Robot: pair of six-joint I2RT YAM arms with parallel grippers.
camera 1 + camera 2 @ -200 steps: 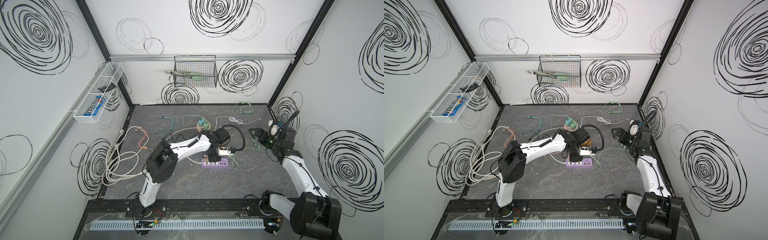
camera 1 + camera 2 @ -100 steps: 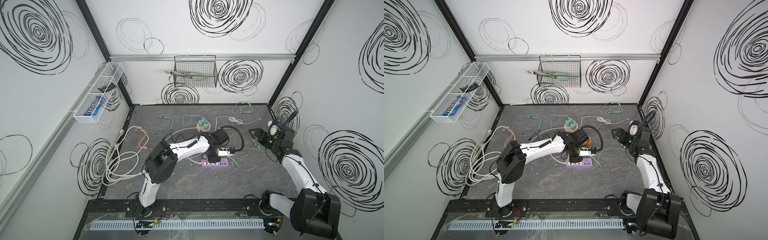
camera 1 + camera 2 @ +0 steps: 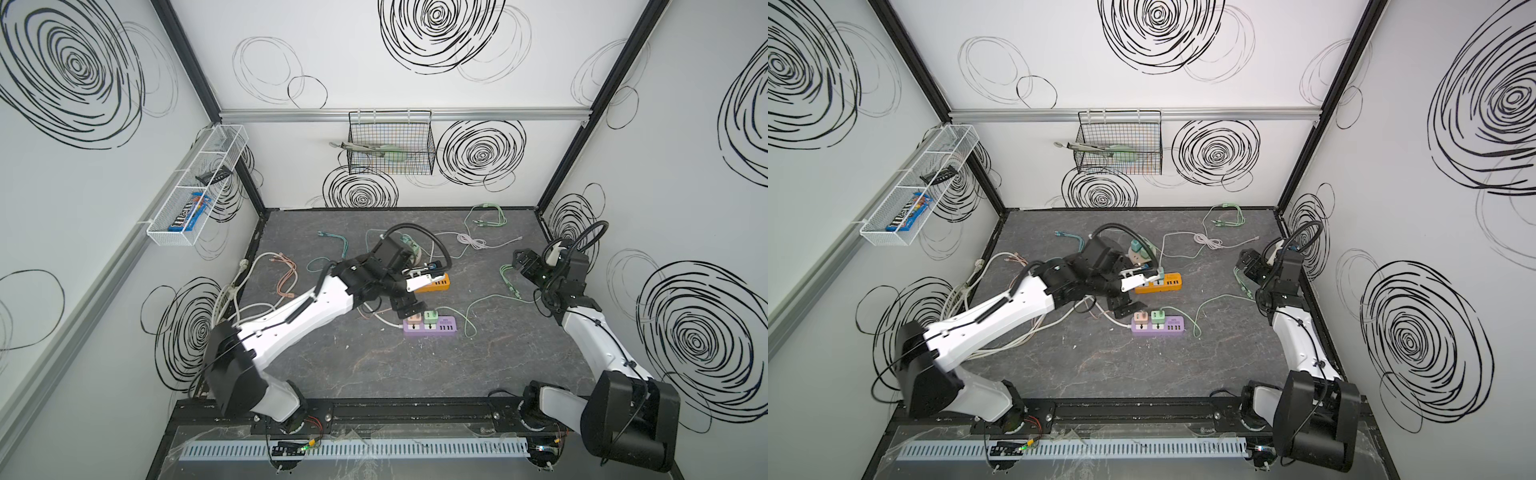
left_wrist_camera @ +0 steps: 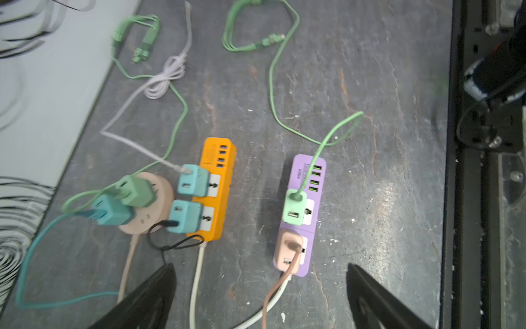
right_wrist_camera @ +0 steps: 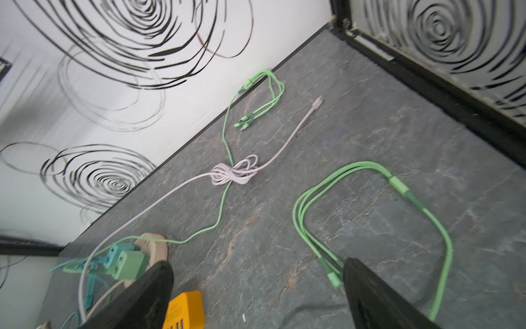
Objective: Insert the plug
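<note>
Hovering spread wide and empty, the left claw is hanging just short of the pink plug, which is sitting pushed into the purple power strip on the table beside a green plug; farther off, the right claw is gaping empty too.

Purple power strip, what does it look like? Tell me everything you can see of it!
The purple power strip is a smooth, plastic-looking bar lying flat on the dark grey table. One end has four green USB ports; the rest has two white-faced sockets, both filled: a mint green adapter with a green cable, and a pink adapter with a brownish cable. A white cord leaves its pink-adapter end. The open left gripper hovers close, not touching it.
</note>
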